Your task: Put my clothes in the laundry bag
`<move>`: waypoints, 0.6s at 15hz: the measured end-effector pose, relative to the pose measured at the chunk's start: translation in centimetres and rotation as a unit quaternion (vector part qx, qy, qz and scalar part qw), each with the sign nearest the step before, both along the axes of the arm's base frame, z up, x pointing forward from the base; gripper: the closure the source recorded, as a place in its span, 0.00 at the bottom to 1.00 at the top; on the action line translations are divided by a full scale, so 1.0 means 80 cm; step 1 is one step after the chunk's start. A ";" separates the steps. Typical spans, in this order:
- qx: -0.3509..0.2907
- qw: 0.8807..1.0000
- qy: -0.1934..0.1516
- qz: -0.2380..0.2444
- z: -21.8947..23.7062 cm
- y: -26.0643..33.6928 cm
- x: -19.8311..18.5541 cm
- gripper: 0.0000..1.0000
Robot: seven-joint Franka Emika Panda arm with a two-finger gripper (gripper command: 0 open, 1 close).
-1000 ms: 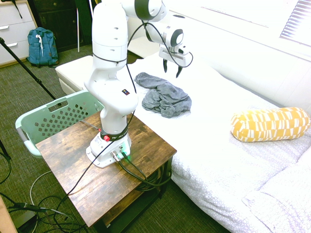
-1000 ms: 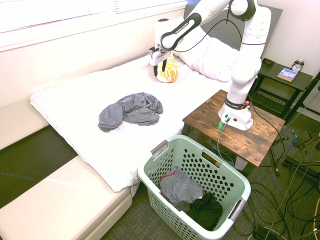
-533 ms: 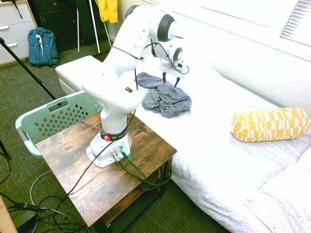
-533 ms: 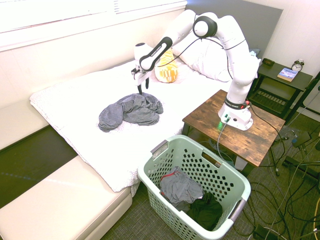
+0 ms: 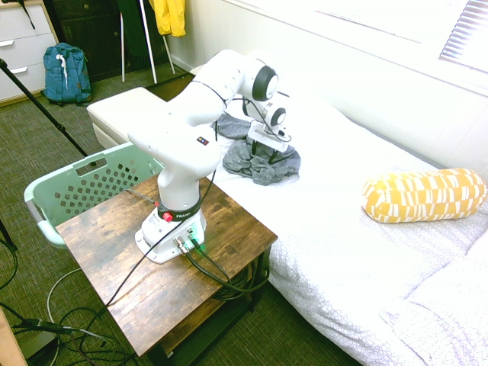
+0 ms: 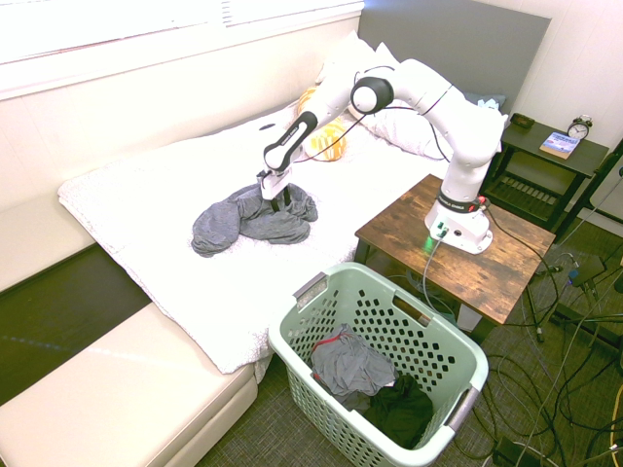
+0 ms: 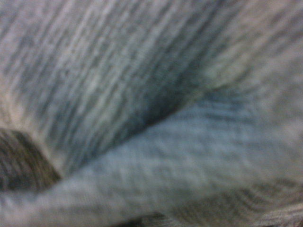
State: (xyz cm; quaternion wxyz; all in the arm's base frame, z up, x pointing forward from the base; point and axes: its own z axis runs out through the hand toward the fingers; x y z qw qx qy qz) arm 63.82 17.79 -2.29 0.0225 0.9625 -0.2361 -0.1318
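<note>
Now gripper [image 6: 281, 205] down at grey clothes [image 6: 255, 216], fingers spread, heap on bed [image 6: 175, 277] away from its window-side edge; laundry basket [image 6: 378, 365] on floor beside bed, garments [image 6: 368, 382] inside.

White arm, black rings, dark cable

White capitals reading "FRANKA" stand on the black ring-shaped collar [image 5: 188, 216] at the white robot arm's base. Print on the blue-and-white rectangular book [image 6: 560, 145] is too small to read.
</note>
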 end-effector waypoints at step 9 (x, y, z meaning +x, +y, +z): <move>0.029 0.999 0.032 0.006 -0.023 -0.013 0.000 1.00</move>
